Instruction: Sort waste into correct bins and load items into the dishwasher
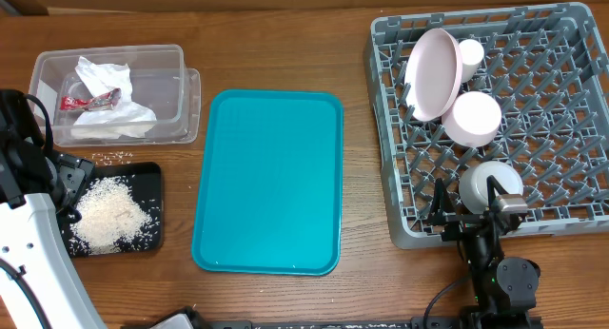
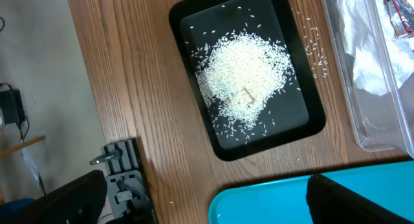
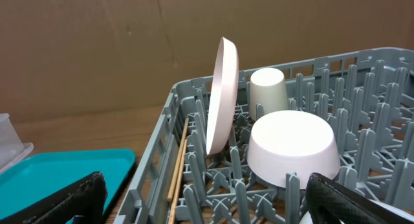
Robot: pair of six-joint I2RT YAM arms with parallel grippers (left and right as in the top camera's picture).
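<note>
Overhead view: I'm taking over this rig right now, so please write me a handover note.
Left hand: open, empty, near the black tray.
Right hand: open, empty, at the rack edge by the grey bowl.
Done: plate, cup, pink bowl and grey bowl sit in the rack; napkins and red packet in the tub; rice in the black tray.
Left: a few grains on the table between tub and black tray.
</note>
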